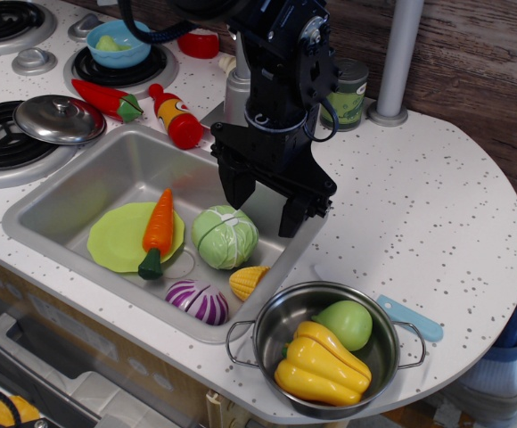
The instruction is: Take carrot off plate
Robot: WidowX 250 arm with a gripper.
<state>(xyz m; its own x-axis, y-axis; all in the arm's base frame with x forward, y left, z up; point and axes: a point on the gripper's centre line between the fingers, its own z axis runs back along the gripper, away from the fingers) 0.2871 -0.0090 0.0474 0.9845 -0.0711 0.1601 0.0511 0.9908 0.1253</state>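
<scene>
Lying on plate [116,241], carrot [158,227] points stem to 6 o'clock. Gripper [266,207] hovers at its 3 o'clock, fingers spread, empty.

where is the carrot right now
The carrot lies in the sink, across the right edge of the plate, green stem toward the camera, just left of the cabbage.

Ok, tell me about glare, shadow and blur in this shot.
In the observation.image view, glare streaks the silver pot rim and the pot lid; the gripper casts soft shadow into the sink; the carrot and plate look sharp.
</scene>
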